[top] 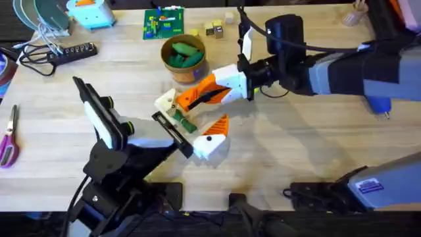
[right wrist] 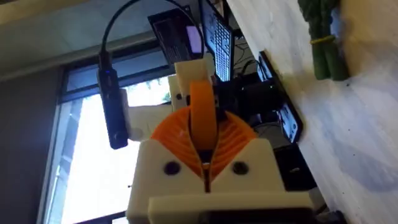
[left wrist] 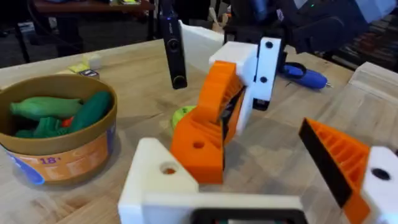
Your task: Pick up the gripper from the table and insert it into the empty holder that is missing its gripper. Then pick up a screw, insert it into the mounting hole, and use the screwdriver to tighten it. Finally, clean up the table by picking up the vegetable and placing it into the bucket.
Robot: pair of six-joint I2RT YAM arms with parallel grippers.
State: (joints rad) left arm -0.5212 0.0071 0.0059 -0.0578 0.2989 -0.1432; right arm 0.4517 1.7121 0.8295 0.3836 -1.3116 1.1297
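Observation:
My right gripper (top: 200, 97) (right wrist: 203, 134) is shut on the orange gripper (top: 192, 99) (left wrist: 198, 146) (right wrist: 202, 106). It holds that piece against the plain white holder (top: 166, 103) (left wrist: 149, 180), which is one finger of my left gripper (top: 191, 117) (left wrist: 227, 134). The left gripper stands wide open; its other finger (left wrist: 348, 165) carries an orange ribbed pad. The slim green vegetable (top: 185, 122) (right wrist: 326, 37) lies on the table between the left fingers. The orange-brown bucket (top: 166, 64) (left wrist: 62, 158) behind holds plumper green toy vegetables. The blue screwdriver (left wrist: 305, 76) (top: 380, 104) lies at the right. The screw is out of view.
A power strip (top: 66, 52) and scissors (top: 8, 138) lie at the left. A green circuit board (top: 164, 23) and small blocks (top: 214, 29) sit along the far edge. Bare wood (top: 296, 145) spreads in front of the right arm.

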